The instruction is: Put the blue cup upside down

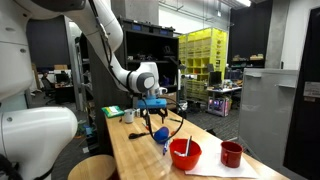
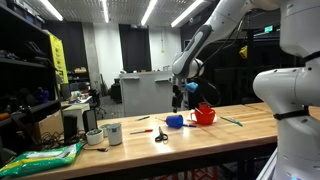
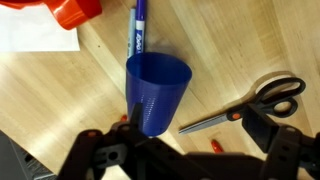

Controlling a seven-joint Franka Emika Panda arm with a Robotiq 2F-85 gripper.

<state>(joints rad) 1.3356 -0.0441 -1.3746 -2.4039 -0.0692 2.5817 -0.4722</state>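
The blue cup (image 3: 156, 88) is on the wooden table, apparently on its side, with its open mouth towards the red bowl (image 3: 72, 10). It also shows in both exterior views (image 1: 160, 134) (image 2: 174, 121). My gripper (image 3: 196, 120) is open and empty above the table. Its one finger is close beside the cup and the other is over the scissors (image 3: 262, 100). In both exterior views the gripper (image 1: 152, 103) (image 2: 183, 95) hangs above the cup.
A blue pen (image 3: 138, 30) lies just past the cup, by a white sheet (image 3: 35, 38). The red bowl (image 1: 185, 152) and a dark red cup (image 1: 231, 153) stand near the table end. A white cup (image 2: 112, 133) and a small pot (image 2: 94, 137) stand further along.
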